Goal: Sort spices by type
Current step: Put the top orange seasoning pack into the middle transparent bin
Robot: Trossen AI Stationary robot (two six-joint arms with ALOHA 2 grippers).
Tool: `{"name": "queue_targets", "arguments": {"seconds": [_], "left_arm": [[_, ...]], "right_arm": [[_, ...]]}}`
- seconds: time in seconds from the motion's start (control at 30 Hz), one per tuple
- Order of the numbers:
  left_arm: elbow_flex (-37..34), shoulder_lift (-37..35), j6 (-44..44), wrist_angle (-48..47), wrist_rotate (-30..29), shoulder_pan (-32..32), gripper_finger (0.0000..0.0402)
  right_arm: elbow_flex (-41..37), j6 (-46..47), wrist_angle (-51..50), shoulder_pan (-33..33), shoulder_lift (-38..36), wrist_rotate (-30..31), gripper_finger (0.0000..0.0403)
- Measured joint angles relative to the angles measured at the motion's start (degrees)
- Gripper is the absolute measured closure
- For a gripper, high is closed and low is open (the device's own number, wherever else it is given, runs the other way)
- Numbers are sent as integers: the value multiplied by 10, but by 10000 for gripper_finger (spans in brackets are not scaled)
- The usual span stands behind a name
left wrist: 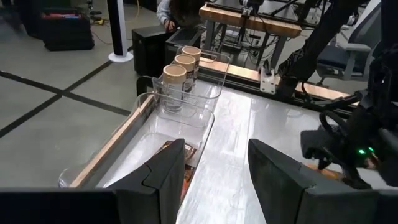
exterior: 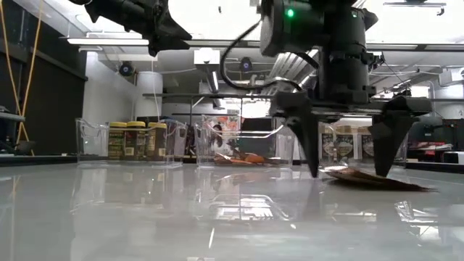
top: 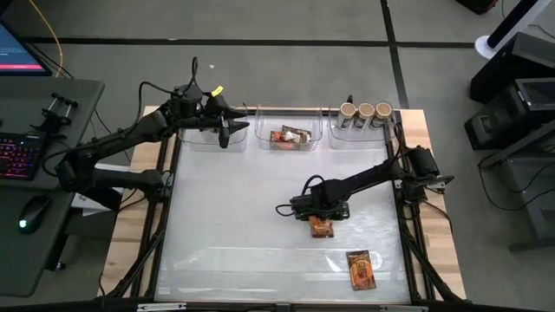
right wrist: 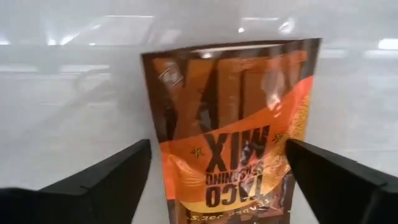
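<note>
The right gripper is hanging low over a flat orange taco seasoning packet lying on the white bench, fingers standing wide apart on either side of it and touching nothing that can be seen. In the low view the 2 fingertips are reaching down close to the bench surface with the packet between them. Judgement: the packet is light, thin and floppy, with a glossy skin likely to slip; lying flat, it is offering little edge, so a pinch across its short width near 1 end looks the best hold, and it may sag or fold once lifted. A 2nd packet is lying apart near the front edge of the bench. At the back, 3 clear bins are standing in a row: 3 tan-lidded jars in the right one, packets in the middle one. The left gripper is waiting above the left bin, fingers partly apart and empty. The high view is hiding that bin's contents behind the arm; the low view is showing 3 yellow-lidded jars there. Jar labels are unreadable.
</note>
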Motion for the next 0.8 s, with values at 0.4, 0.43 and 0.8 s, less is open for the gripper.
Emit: {"name": "queue_targets", "arguments": {"seconds": [0.4,0.43,0.8], "left_arm": [[0,0,12,11,-13,0,241],[0,0,14,13,-14,0,241],[1,0,24,80,-72,1,241]], "right_arm": [[0,-109,-44,-41,-3,27,326],[0,-126,-45,-46,-8,28,352],[46,-392,-1,-151,-191,207,374]]}}
